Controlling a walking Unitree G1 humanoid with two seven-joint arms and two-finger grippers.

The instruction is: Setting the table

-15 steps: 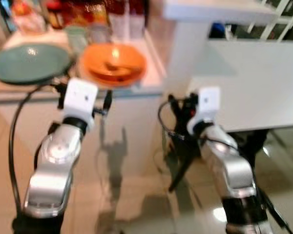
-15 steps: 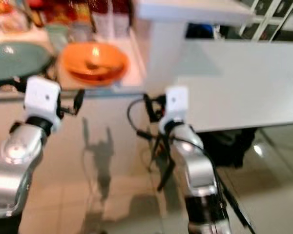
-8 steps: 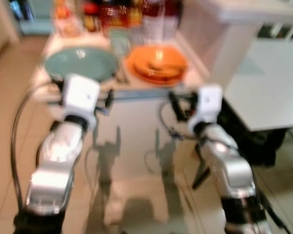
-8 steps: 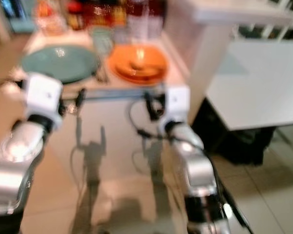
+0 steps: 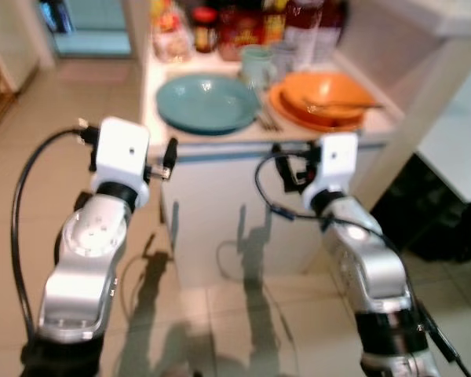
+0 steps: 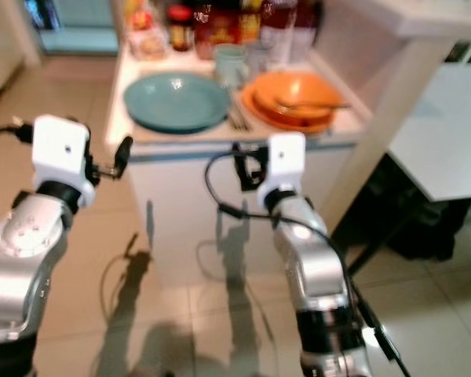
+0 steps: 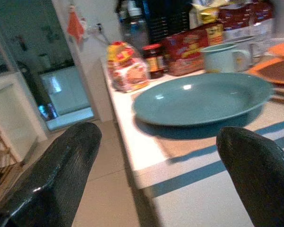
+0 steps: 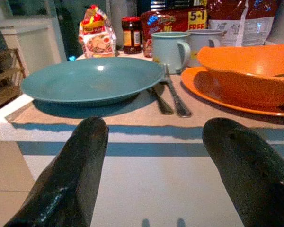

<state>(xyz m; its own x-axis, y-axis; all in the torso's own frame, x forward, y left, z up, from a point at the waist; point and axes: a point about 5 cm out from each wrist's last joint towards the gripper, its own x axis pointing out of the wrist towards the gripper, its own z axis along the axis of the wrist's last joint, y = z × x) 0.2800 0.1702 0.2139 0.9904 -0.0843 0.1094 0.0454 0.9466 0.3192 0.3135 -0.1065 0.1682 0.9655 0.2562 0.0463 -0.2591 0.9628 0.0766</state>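
Compared with a second ago, your head views have swung so the small counter (image 5: pixel 220 141) sits square ahead, while both arms hold the same raised pose. Left eye view: teal plate (image 5: pixel 207 103), orange bowl (image 5: pixel 330 94) on an orange plate, mugs and jars behind. Left wrist view: left gripper (image 7: pixel 156 175), fingers apart and empty, faces the teal plate. Right wrist view: right gripper (image 8: pixel 165 170), likewise spread and empty, faces cutlery (image 8: pixel 173 97) between the dishes. You have carried nothing yet; the setting appears barely begun.
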